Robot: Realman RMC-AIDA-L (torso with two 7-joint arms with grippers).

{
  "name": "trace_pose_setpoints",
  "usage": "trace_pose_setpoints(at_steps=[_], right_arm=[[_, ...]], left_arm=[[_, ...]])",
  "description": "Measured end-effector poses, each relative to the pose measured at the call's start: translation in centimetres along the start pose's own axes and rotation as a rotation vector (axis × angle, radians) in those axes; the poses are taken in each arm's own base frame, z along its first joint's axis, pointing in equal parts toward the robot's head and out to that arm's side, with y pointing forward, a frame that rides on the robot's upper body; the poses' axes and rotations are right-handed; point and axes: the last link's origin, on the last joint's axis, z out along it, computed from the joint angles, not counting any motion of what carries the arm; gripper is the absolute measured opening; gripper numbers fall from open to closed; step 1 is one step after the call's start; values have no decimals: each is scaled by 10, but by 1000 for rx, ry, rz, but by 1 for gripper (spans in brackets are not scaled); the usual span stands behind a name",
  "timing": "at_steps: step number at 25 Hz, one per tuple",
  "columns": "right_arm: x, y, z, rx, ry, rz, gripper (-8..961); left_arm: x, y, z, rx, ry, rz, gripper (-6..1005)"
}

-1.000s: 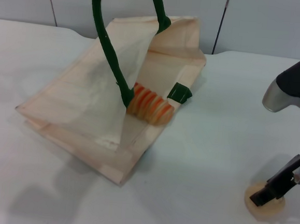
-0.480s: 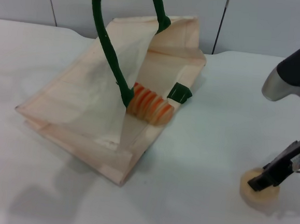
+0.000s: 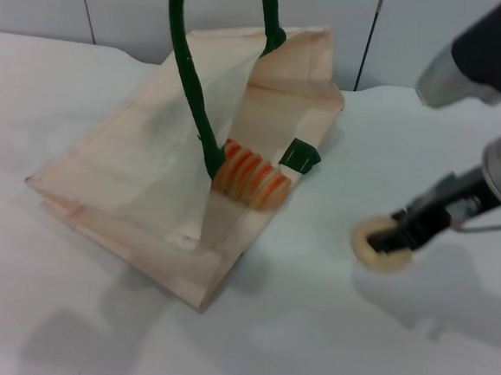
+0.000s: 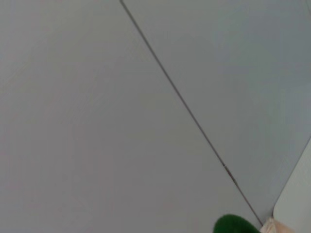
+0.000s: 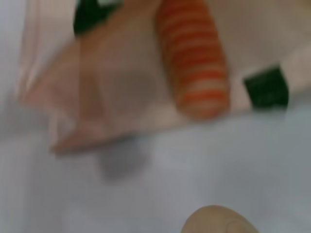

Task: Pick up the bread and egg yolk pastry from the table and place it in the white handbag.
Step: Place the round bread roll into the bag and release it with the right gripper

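The white handbag [image 3: 130, 169] lies open on the table, its dark green handles [image 3: 190, 70] pulled up past the top edge of the head view. The bread [image 3: 251, 177], tan with orange stripes, rests inside the bag's mouth and shows in the right wrist view too [image 5: 194, 63]. To the right of the bag, my right gripper [image 3: 391, 238] is shut on the egg yolk pastry [image 3: 380, 252], holding it a little above the table over its shadow. The pastry's top [image 5: 218, 222] shows in the right wrist view. My left gripper is out of view; the left wrist view catches only a bit of green handle [image 4: 235, 225].
A green tab [image 3: 300, 155] sits at the bag's mouth beside the bread. White table [image 3: 309, 331] spreads in front and to the right. A grey panelled wall [image 3: 419, 36] runs behind the table. My right arm's grey housing [image 3: 491, 50] hangs at the upper right.
My right gripper has risen from the table's front right and moved left toward the bag, carrying the pastry. The bag handles shifted slightly; the bread stayed put.
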Motion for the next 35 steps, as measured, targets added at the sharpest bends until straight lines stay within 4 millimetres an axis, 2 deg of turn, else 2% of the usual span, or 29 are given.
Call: trace_pose_setpoints(at_steps=[5,8,14,23,35], right_arm=[[-24,-3,-1,43,-92,-32,437],[-35,-7,6,69,-129,-45,420],[-45,-10,18,42,-191,-41,375],[-47,-21,30,42,-222,-19,363],[-43,-37,19,87,-240,19,358]], left_arm=[[5,6,3,-19,16,9,161],[9,12,5,-40,33,15,162],[15,24,9,-63,54,36,163],[26,40,11,-106,90,64,164],[35,41,4,-112,136,88,166]])
